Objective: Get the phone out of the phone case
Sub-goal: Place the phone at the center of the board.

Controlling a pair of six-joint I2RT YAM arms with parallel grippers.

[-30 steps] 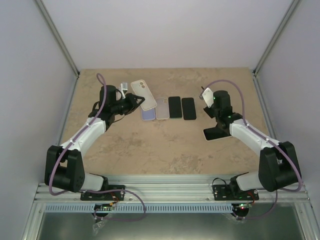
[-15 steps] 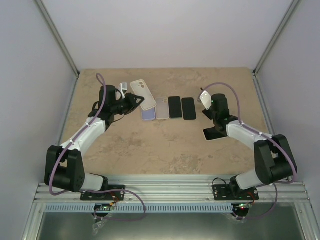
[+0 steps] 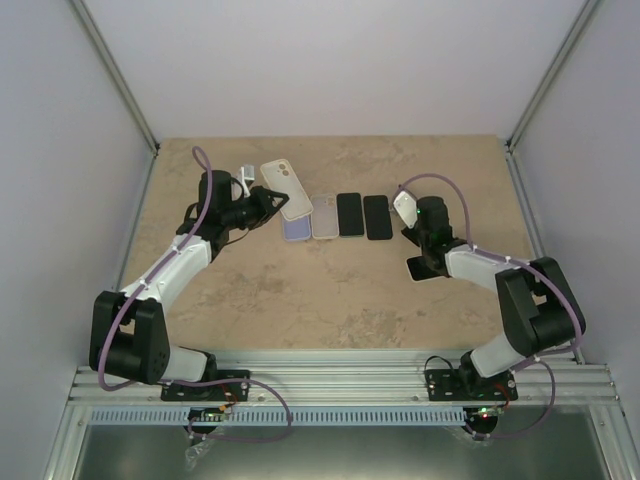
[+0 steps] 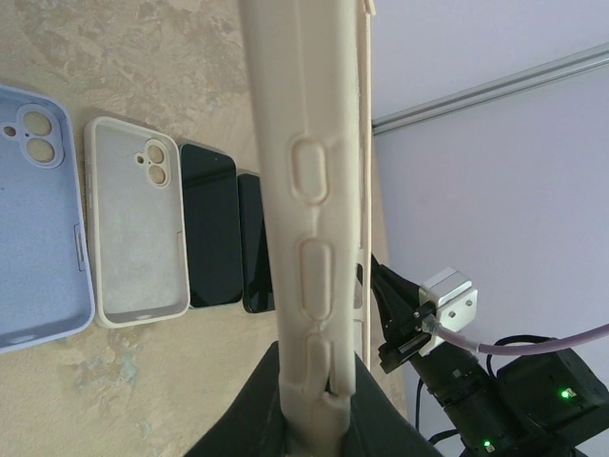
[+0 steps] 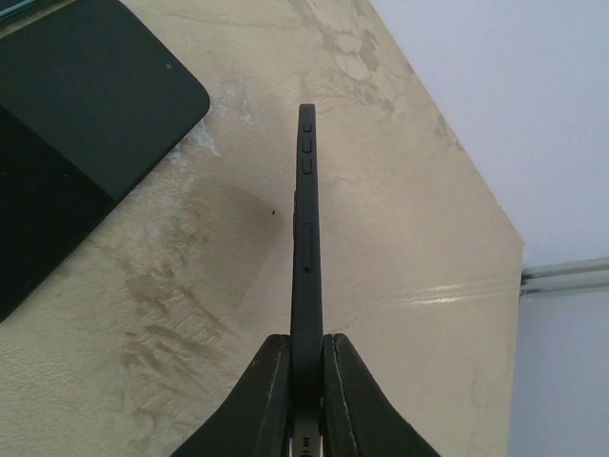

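The separation looks done — the left end effector (image 3: 262, 206) is clamped on the cream phone case (image 3: 283, 188), held up at the far left, while the right end effector (image 5: 306, 350) pinches the dark phone (image 5: 306, 219) edge-on, low over the tabletop (image 3: 300, 290), well apart to the right. What seems left is laying both down by the loose cases (image 3: 324, 216) and bare phones (image 3: 350, 214)

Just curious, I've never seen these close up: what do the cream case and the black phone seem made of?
Cream case: likely soft silicone or rubbery plastic, matte; button bumps moulded in, edges rounded.
Black phone: matte dark edge, metal or hard plastic, cannot tell; separate side buttons, straight edge.
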